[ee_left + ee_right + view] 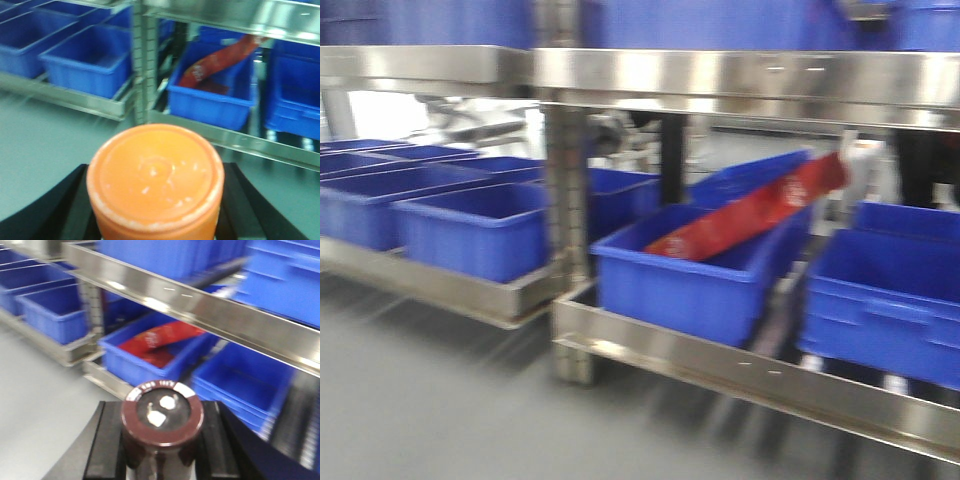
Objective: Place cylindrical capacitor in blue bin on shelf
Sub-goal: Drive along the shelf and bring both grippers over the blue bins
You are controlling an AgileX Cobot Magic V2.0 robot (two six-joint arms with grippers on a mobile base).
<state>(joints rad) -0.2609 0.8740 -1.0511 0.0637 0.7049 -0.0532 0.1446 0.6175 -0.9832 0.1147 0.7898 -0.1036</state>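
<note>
The cylindrical capacitor [162, 415], dark brown with a maroon rim and two pale terminals on top, stands upright between the black fingers [112, 440] of my right gripper [162, 442], which is shut on it. It hangs in front of the stainless shelf [200, 310], short of the blue bins. A blue bin [240, 385] with nothing visible inside sits on the lower level, ahead and to the right. My left gripper [155, 205] is shut on an orange cylinder [155, 175], also in front of the shelf [215, 135]. Neither gripper shows in the front view.
A blue bin [690, 285] on the lower level holds a long red packet [750, 215] leaning over its back edge. More blue bins [470, 230] line the left rack. A steel upright post [568, 200] divides the racks. The upper rail [720, 80] overhangs the bins. Grey floor [440, 400] lies in front.
</note>
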